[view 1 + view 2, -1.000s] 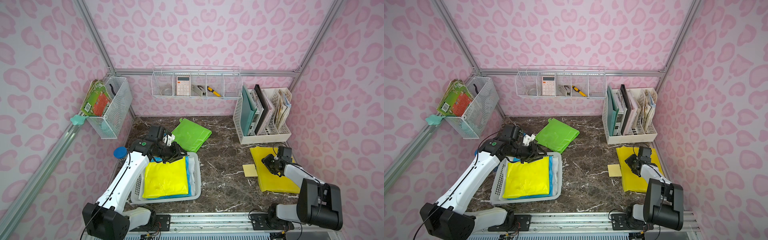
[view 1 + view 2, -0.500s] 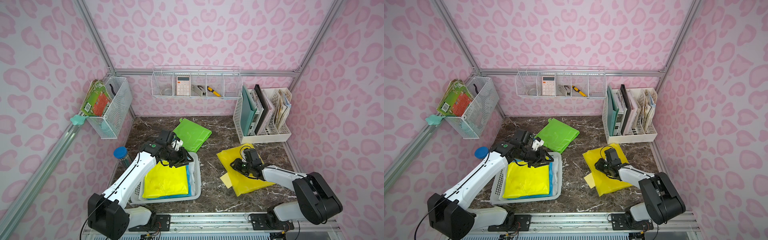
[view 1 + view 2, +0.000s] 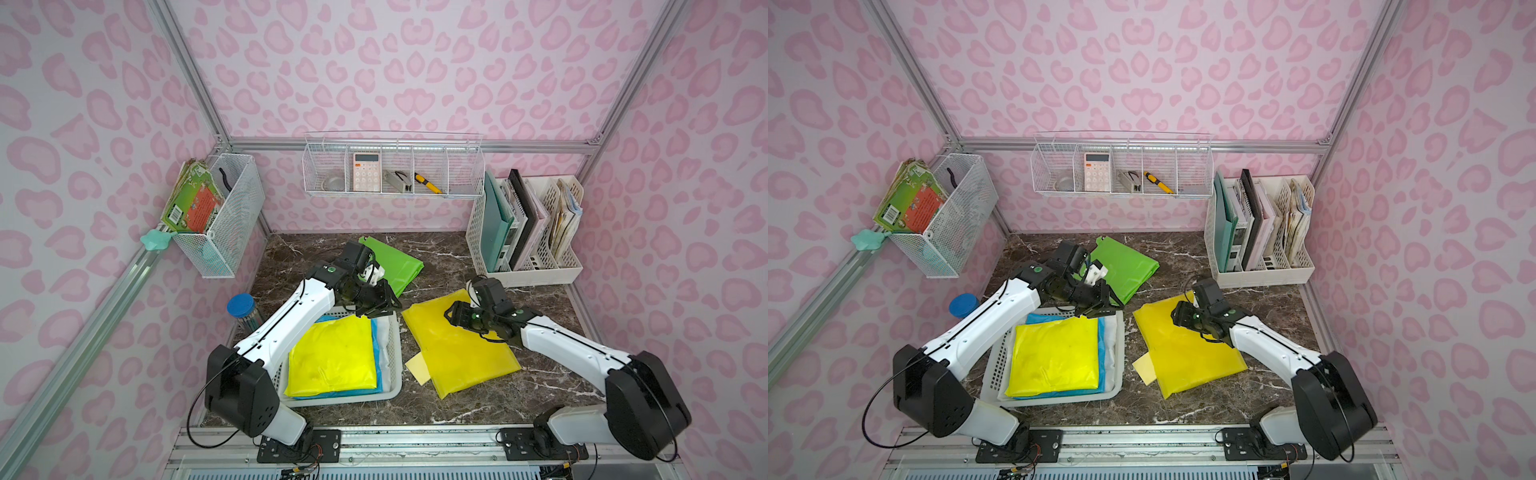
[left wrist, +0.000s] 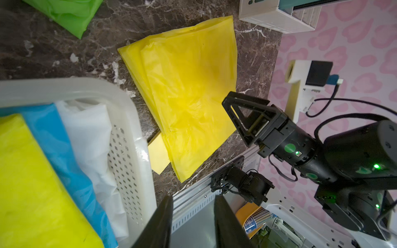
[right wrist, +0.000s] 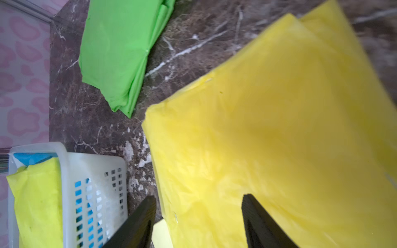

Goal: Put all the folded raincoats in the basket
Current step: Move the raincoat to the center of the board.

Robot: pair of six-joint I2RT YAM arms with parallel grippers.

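Right pincer agape (empty) over raincoat

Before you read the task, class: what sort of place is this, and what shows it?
Probably a staged office corner serving as a robot test cell: a wire wall basket with a calculator, a file holder of folders, two robot arms.

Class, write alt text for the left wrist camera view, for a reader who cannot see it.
A folded yellow raincoat lies on a dark marble table, with the open right gripper close to it. Beside it, a pale perforated basket holds a stack of folded raincoats, lime on top; a green one lies farther off.
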